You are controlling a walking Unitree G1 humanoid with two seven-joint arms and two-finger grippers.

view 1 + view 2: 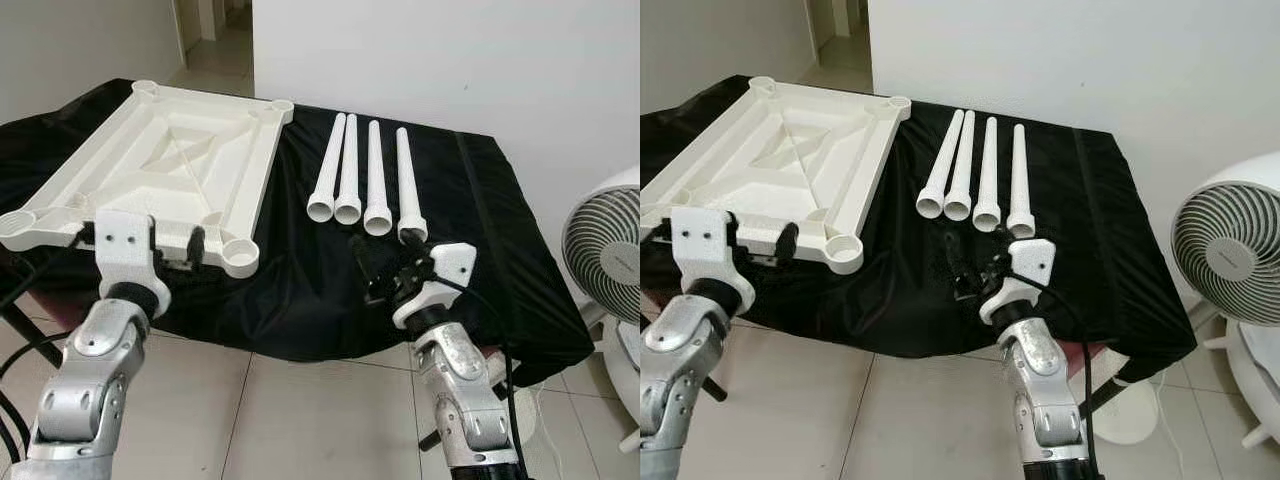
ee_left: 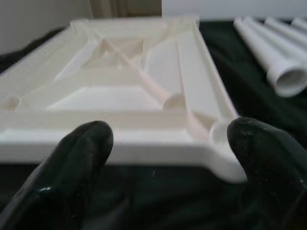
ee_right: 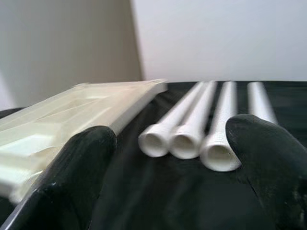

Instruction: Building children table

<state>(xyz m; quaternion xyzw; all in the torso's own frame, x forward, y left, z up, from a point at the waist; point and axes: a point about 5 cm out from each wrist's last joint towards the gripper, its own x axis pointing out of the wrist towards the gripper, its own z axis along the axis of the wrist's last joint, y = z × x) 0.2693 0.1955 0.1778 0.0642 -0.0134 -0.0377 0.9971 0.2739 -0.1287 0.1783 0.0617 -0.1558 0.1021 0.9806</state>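
Observation:
A white plastic tabletop (image 1: 170,160) lies upside down on the left of the black-covered table (image 1: 300,290), with round leg sockets at its corners. Several white tube legs (image 1: 350,170) lie side by side to its right, their open ends toward me. My left gripper (image 1: 141,238) is open at the tabletop's near edge, a finger toward each side of it (image 2: 120,96), touching nothing. My right gripper (image 1: 385,255) is open just short of the legs' near ends (image 3: 187,139), and nothing is between its fingers (image 3: 268,158).
A white floor fan (image 1: 605,245) stands to the right of the table. A white wall runs behind the table, with a doorway at the back left. Pale floor tiles (image 1: 300,410) lie in front of the table's near edge.

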